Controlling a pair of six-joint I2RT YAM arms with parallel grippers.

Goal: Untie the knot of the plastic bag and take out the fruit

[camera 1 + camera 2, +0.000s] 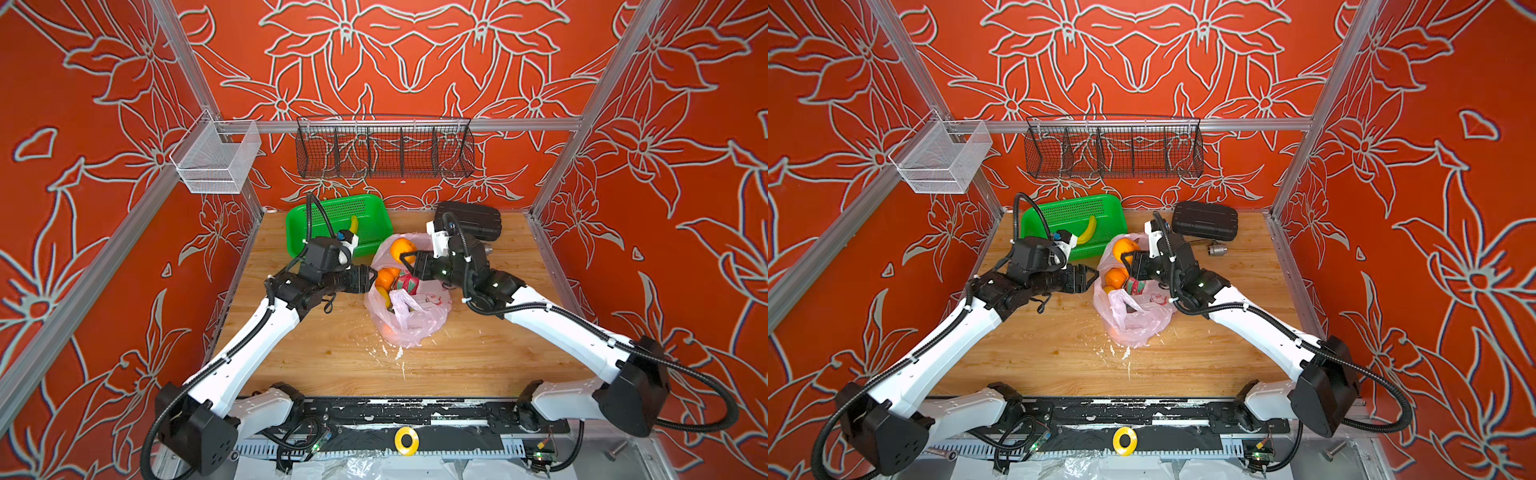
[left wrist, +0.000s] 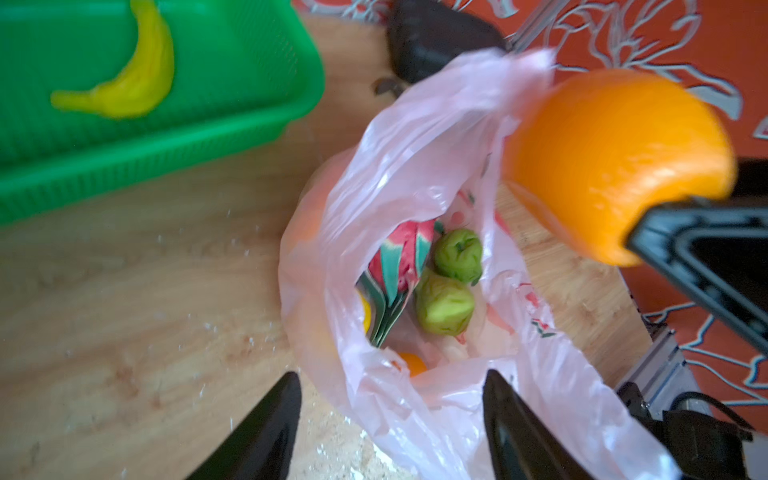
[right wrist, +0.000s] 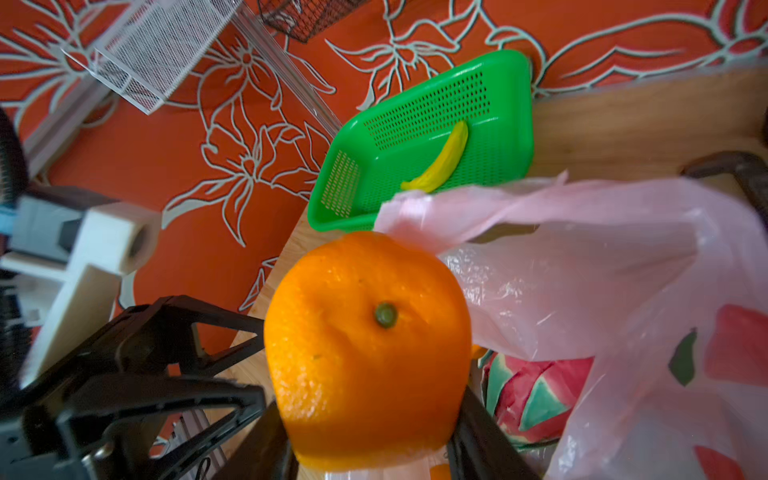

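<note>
I'm mid-extraction: right fingers (image 3: 259,451) pinch a round orange toy fruit (image 3: 365,345) above the open pink plastic bag (image 3: 602,282), mid-worktop (image 1: 324,357); left fingers (image 2: 266,428) spread beside its rim. Next I'd drop it in the green plastic basket (image 3: 415,104).

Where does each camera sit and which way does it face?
Both top views: high in front, looking down at the table; both arms show.
Left wrist: looks into the open bag; the open left hand shows.
Right wrist: looks along the right hand gripping the orange.
Shared: both wrist views show orange, bag, green basket.
</note>
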